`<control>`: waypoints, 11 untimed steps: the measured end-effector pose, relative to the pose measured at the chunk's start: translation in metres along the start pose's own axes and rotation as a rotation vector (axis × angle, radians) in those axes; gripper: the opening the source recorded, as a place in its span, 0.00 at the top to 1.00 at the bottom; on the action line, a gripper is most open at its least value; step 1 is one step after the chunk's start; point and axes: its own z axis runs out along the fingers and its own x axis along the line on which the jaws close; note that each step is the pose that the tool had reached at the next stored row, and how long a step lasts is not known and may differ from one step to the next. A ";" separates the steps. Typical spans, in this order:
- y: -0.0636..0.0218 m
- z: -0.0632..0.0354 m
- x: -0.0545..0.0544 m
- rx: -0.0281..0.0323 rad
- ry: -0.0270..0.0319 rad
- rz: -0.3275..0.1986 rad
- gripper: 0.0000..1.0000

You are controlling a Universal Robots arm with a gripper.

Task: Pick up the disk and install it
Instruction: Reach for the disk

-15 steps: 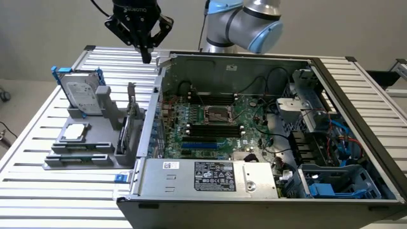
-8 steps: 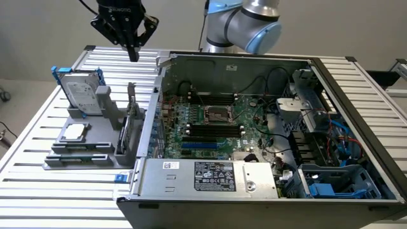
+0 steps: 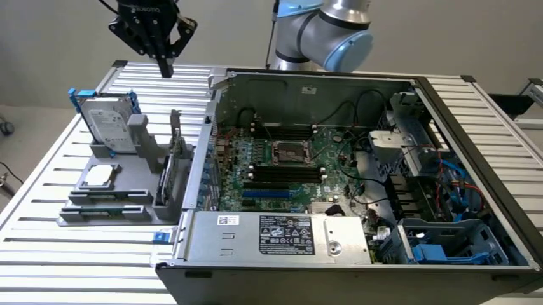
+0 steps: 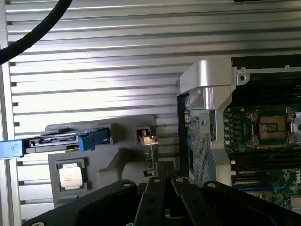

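Observation:
The disk (image 3: 110, 129) is a silver-grey drive with a white label, framed by a blue carrier. It stands upright on its edge in a grey holder (image 3: 119, 190) at the exterior view's left. My gripper (image 3: 166, 68) hangs high above the table behind the disk, to its right in the exterior view. It is well clear of the disk, and its fingers are shut with nothing between them. In the wrist view the disk (image 4: 56, 141) appears edge-on from above, some way from my shut gripper (image 4: 164, 173).
An open computer case (image 3: 357, 254) lies on the slatted metal table (image 3: 51, 165), with the motherboard (image 3: 288, 165) exposed. Blue caddies (image 3: 428, 251) sit in its near right bay. The grey holder also carries a small square chip (image 3: 100, 176) and an upright card (image 3: 174, 165).

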 end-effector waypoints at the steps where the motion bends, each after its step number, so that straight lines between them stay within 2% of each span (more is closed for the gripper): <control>1: 0.0017 0.0006 0.004 0.0000 0.0000 0.000 0.89; 11: 0.0155 0.0085 0.051 -0.0002 -0.0024 0.000 0.89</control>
